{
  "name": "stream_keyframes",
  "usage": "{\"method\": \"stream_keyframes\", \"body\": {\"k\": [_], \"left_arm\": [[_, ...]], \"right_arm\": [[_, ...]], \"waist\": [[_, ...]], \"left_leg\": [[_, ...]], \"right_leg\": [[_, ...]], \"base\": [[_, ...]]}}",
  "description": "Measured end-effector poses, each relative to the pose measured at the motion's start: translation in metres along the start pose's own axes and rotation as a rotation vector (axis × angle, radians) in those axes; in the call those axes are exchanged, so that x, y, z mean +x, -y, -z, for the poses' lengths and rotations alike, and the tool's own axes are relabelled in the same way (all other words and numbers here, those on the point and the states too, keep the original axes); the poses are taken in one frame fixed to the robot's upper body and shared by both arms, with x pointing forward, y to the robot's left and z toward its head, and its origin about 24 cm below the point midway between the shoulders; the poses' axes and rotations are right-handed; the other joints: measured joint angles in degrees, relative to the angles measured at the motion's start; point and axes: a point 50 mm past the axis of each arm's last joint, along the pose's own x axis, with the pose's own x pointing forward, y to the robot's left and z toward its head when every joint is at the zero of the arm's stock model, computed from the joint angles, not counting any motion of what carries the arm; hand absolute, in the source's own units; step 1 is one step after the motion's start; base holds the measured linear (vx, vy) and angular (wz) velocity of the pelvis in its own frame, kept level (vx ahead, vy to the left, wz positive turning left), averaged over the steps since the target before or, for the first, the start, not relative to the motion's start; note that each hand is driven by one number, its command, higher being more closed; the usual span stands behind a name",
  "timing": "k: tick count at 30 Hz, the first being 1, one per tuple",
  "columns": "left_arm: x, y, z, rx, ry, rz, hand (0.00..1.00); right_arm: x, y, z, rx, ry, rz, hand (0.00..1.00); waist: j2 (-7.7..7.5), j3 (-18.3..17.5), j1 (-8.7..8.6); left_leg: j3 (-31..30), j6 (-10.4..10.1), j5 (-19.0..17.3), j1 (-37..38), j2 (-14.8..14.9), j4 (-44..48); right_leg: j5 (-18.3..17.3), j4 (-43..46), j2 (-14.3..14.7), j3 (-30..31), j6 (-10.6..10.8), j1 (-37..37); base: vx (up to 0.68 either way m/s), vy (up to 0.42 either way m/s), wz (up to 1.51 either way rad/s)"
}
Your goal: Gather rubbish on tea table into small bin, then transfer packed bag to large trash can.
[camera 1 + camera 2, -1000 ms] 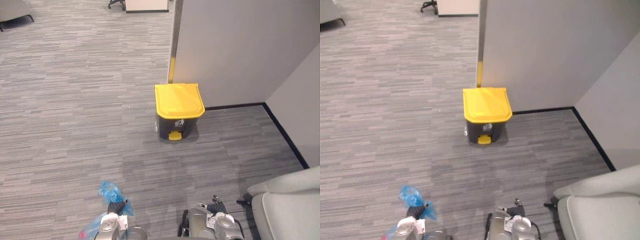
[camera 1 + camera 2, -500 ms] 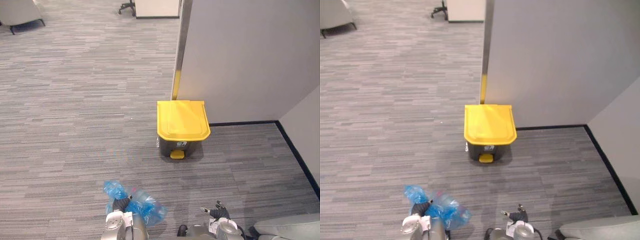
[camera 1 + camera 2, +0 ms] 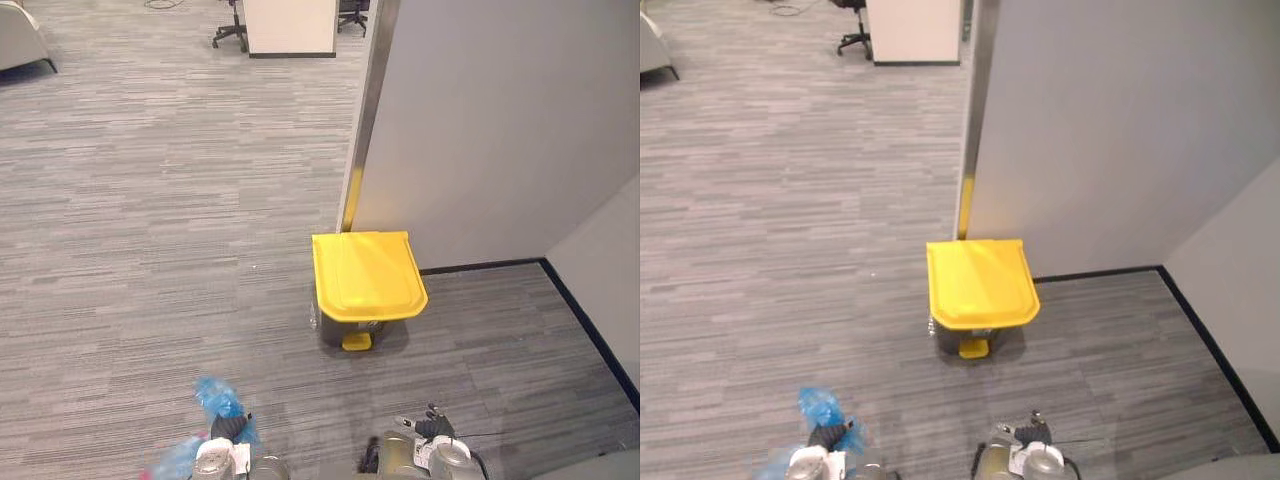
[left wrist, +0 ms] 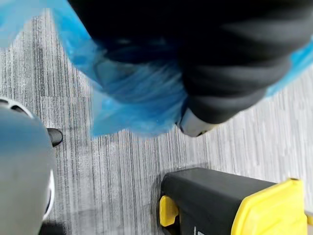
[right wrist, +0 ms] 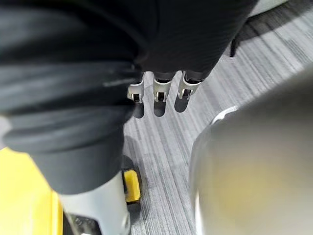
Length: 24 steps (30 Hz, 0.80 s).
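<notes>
The large trash can (image 3: pixel 368 285) is dark grey with a shut yellow lid and a yellow pedal (image 3: pixel 356 342). It stands on the carpet against the end of a grey partition, ahead of me. My left hand (image 3: pixel 226 432) is low at the near left, shut on the neck of a blue plastic bag (image 3: pixel 214 398). The bag's tuft rises above the hand and its body hangs at the lower left. In the left wrist view the blue bag (image 4: pixel 132 98) wraps around the hand, with the trash can (image 4: pixel 220 200) beyond. My right hand (image 3: pixel 430 430) hangs open and holds nothing; its fingers (image 5: pixel 154 90) are relaxed.
A grey partition wall (image 3: pixel 480 130) with a black skirting runs behind and to the right of the can. At the far back stand a white cabinet (image 3: pixel 290 15) and office chairs. A pale armchair (image 3: pixel 20 30) is at the far left. Open carpet lies to the left.
The whole picture has shifted, so the camera moved; the can now sits a little lower in view. The bag's body, bulging right of my left hand before, now hangs at its lower left.
</notes>
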Motion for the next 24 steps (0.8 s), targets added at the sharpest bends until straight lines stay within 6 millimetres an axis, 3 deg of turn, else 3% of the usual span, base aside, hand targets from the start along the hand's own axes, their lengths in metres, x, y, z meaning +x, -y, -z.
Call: {"method": "stream_keyframes", "body": {"k": [1, 3, 6, 8, 10, 12, 14, 15, 18, 24], "left_arm": [[0.0, 0.0, 0.001, -0.003, -0.008, -0.003, 1.0], [0.0, 0.008, 0.001, -0.027, -0.011, 0.008, 1.0], [0.001, 0.011, -0.002, -0.053, -0.005, 0.006, 1.0], [0.001, 0.013, -0.003, -0.06, -0.003, 0.01, 1.0], [0.0, 0.017, -0.009, -0.092, 0.029, 0.017, 1.0], [0.0, 0.021, -0.012, -0.114, 0.042, 0.028, 1.0], [0.0, 0.024, -0.017, -0.118, 0.057, 0.039, 1.0], [0.0, 0.025, -0.017, -0.118, 0.056, 0.041, 1.0], [0.002, 0.023, -0.018, -0.068, 0.059, 0.054, 1.0], [0.001, 0.018, -0.007, -0.014, 0.017, 0.057, 1.0]], "right_arm": [[0.0, 0.003, 0.002, -0.005, -0.007, 0.006, 0.0], [0.002, 0.011, -0.001, -0.008, -0.004, 0.028, 0.0], [0.002, 0.014, 0.0, 0.03, -0.011, 0.045, 0.0], [0.0, 0.011, 0.005, 0.035, -0.017, 0.038, 0.0], [0.0, 0.01, 0.005, 0.035, -0.013, 0.035, 0.0], [0.0, 0.009, 0.004, 0.039, -0.013, 0.035, 0.0], [0.0, 0.007, 0.003, 0.051, -0.009, 0.031, 0.0], [0.0, 0.01, 0.002, 0.051, -0.005, 0.04, 0.0], [-0.002, 0.005, 0.011, 0.065, -0.037, 0.029, 0.0], [-0.002, 0.007, 0.011, 0.068, -0.039, 0.035, 0.0]], "waist": [[0.29, 0.51, -0.31], [2.85, 0.57, -0.26], [3.34, 0.8, -0.65], [3.23, 0.95, -0.62], [3.29, 0.98, 0.01], [3.33, 0.98, 0.21], [3.58, 0.82, 0.46], [3.87, 0.62, 0.54], [1.68, -0.34, 0.71], [2.01, -0.75, 0.71]], "left_leg": [[-1.29, -0.64, -0.29, 0.31, -0.04, 0.12], [-3.65, -0.99, -0.34, 0.99, 1.84, -1.28], [-5.16, -1.8, -0.09, 0.63, 3.78, 0.93], [-5.98, -3.7, -1.34, -3.45, 6.35, 13.22], [-5.71, -4.23, -2.09, -10.32, 9.68, 29.41], [-4.14, -2.88, -3.17, -13.35, 10.87, 31.09], [-2.97, -0.71, -1.61, -14.73, 11.38, 23.67], [-2.81, -1.64, -0.99, -14.5, 10.98, 18.69], [-2.4, -1.11, 0.4, -10.9, 5.57, 9.3], [-1.12, 0.39, 2.15, -8.06, 1.72, 4.34]], "right_leg": [[0.99, 0.23, 0.7, -0.02, -2.2, 1.06], [0.27, -1.05, 2.68, -1.25, -2.96, 1.98], [-1.37, -2.47, 4.26, -2.98, -3.66, 3.88], [-1.45, -5.32, 5.26, -4.1, -3.78, 7.94], [-1.67, -6.91, 5.86, -4.56, -4.32, 11.06], [-1.64, -7.83, 5.73, -4.29, -4.27, 12.79], [-1.71, -7.57, 5.08, -3.5, -3.07, 13.13], [-1.8, -7.64, 5.04, -3.11, -1.17, 12.97], [0.28, -11.73, 2.3, -1.97, 1.37, 13.16], [2.63, -15.92, 0.24, -0.08, 2.7, 14.98]], "base": [[0.23, -0.16, 0.2], [0.23, -0.126, 0.01], [0.27, -0.171, 0.18], [0.21, -0.091, 0.21], [0.19, 0.027, -0.05], [0.15, 0.107, -0.12], [0.13, 0.181, -0.14], [0.13, 0.204, -0.03], [0.1, 0.167, 0.08], [0.03, 0.112, -0.04]]}}
